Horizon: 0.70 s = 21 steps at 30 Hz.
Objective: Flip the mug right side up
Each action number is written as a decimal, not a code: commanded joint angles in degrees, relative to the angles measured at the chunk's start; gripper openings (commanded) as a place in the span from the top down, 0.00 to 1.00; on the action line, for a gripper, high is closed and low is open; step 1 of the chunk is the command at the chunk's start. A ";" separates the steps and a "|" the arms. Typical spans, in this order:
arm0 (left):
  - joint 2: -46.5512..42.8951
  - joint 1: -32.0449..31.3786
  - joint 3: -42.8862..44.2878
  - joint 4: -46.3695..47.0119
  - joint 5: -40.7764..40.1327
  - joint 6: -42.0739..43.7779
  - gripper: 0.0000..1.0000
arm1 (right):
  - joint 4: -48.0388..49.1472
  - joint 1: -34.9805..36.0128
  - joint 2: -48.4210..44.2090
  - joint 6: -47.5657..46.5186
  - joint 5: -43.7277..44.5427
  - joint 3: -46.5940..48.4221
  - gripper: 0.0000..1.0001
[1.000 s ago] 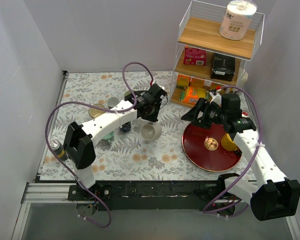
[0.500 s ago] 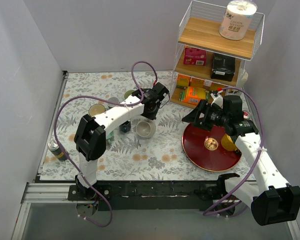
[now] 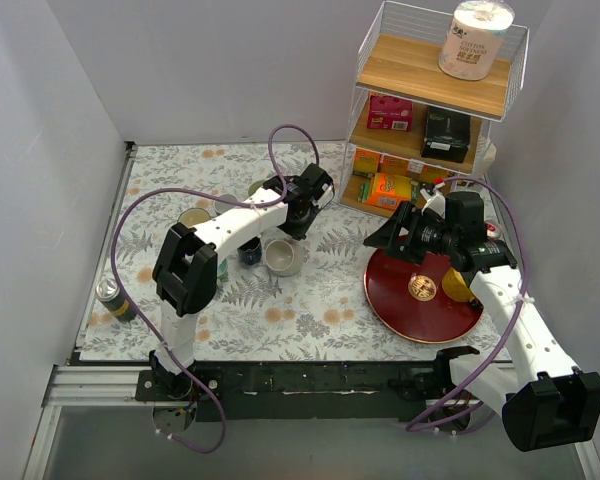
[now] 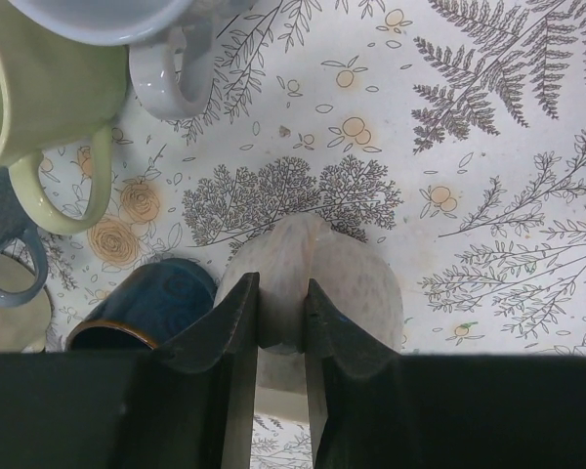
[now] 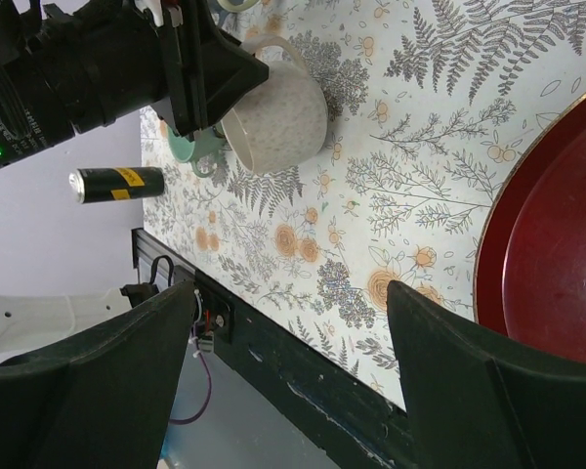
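Speckled beige mug [image 3: 283, 257] lies on its side on the floral bench [image 3: 310, 310], just beside a dark blue cup [image 4: 151, 308], its handle clenched in the left pincer [image 4: 281, 293]. Right pincer [image 5: 291, 293] hangs spread wide near the red plate [image 3: 420, 310].

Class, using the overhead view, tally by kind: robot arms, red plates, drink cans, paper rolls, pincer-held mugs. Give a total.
Robot arms: 2
Red plates: 1
Drink cans: 1
Paper rolls: 1
Pincer-held mugs: 1
Total: 6
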 commanded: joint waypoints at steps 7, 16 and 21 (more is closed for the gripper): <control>3.34 0.36 3.52 0.43 -0.66 1.81 0.77 | 0.46 0.29 0.91 -1.55 -1.74 0.15 0.14; 5.10 0.36 4.75 3.24 -1.27 0.93 0.67 | 0.46 0.29 1.35 -1.90 -2.00 -0.20 0.14; 5.19 0.36 5.72 4.38 -2.42 -0.30 0.60 | -0.41 0.20 1.35 -2.08 0.18 -0.03 0.13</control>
